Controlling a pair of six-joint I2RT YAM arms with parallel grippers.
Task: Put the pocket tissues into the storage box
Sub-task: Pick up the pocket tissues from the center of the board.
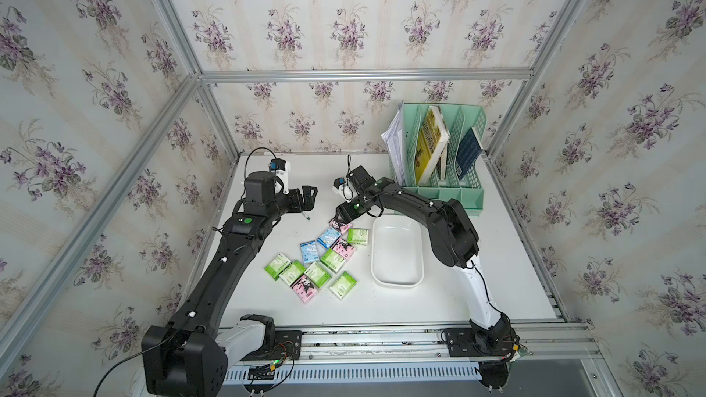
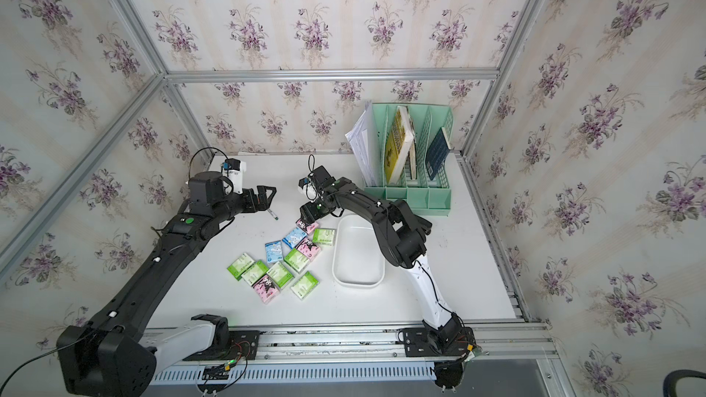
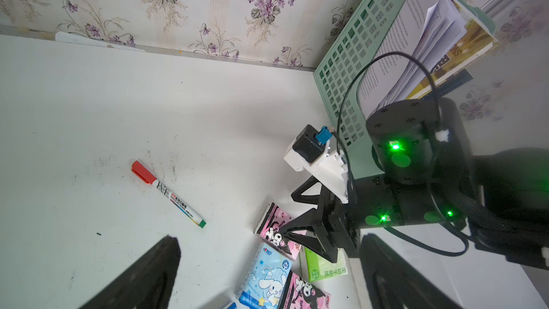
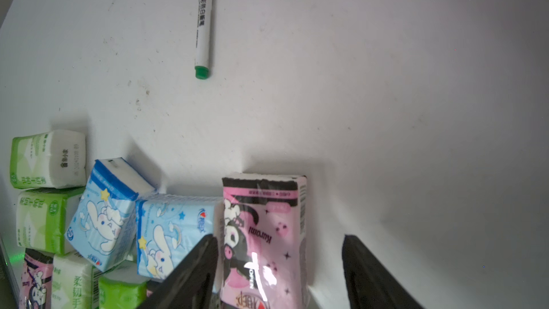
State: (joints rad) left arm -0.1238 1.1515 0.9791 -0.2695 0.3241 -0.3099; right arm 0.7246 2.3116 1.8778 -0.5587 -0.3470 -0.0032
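Nearest me, the storage box (image 1: pixel 397 283) sits empty, so nothing of the job is done yet. Every one of the pocket tissues (image 1: pixel 317 273) lies on the table (image 1: pixel 344 311) just beside the box, on the left arm's side of it. I count eleven packets, green, blue and pink, though they crowd together and the heap may hide another. All of them are left to move.

At the far end of that cluster the pink packet (image 4: pixel 264 233) lies flat, touching a blue packet (image 4: pixel 175 233). My right gripper (image 4: pixel 278 242) sits low over it, jaws apart and the packet between them. In the right wrist view one finger (image 4: pixel 196 269) rests against the packet's edge by the blue neighbour. The other finger (image 4: pixel 365 269) stands clear, with bare table between. I judge it not gripped yet; this pick is the step in hand.

Further off, the left gripper (image 1: pixel 308 200) hangs spread and empty near the marker pen (image 3: pixel 167 193). The file organiser (image 1: pixel 439 185) stands at the back.
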